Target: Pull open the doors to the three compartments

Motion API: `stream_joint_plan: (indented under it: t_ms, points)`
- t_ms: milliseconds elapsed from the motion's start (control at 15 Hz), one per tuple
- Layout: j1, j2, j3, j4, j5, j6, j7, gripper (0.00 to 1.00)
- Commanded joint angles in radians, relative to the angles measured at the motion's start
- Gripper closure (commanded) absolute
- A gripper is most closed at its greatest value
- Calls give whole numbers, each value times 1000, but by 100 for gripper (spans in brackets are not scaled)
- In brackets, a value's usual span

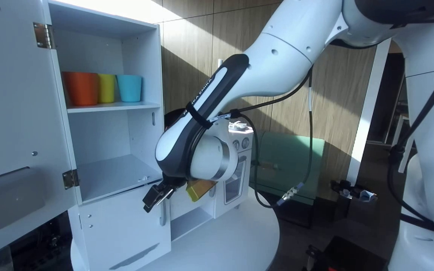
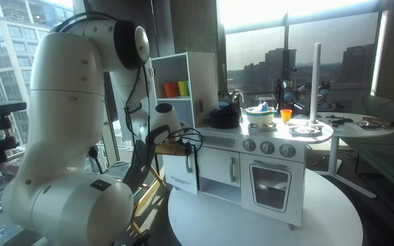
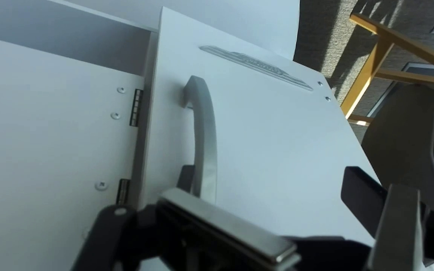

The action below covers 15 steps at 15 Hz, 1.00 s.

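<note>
Three white doors show in both exterior views. The end door with a curved grey handle [image 3: 205,135] is the low door [image 1: 126,229] under the tall cabinet, also in an exterior view [image 2: 176,171]. It looks shut or nearly shut. The middle door [image 2: 217,163] and windowed oven door [image 2: 272,182] are shut. Compartment interiors behind the doors are mostly hidden. My gripper [image 3: 273,186] is open at the end door. One fingertip is on the inner side of the handle; the other is well apart, over the panel. It also shows in an exterior view [image 1: 157,199].
The tall door panel [image 1: 9,113] swings open beside the cabinet shelves with cups [image 1: 81,88]. An open cubby [image 2: 221,192] lies under the middle door. The toy kitchen stands on a round white table [image 2: 265,225]. Pots [image 2: 260,116] sit on its top.
</note>
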Motion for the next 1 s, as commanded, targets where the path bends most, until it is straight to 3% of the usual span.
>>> stream_joint_plan:
  t_ms: [0,333,733,933]
  points:
    - [-15,52,12,48,-6,32,-18,0]
    - [14,115,-37,83,-34,77,-10,0]
    - [-99,106,105,103,-25,27,-30,0]
    - [-140,73,131,69,-17,-52,-22,0]
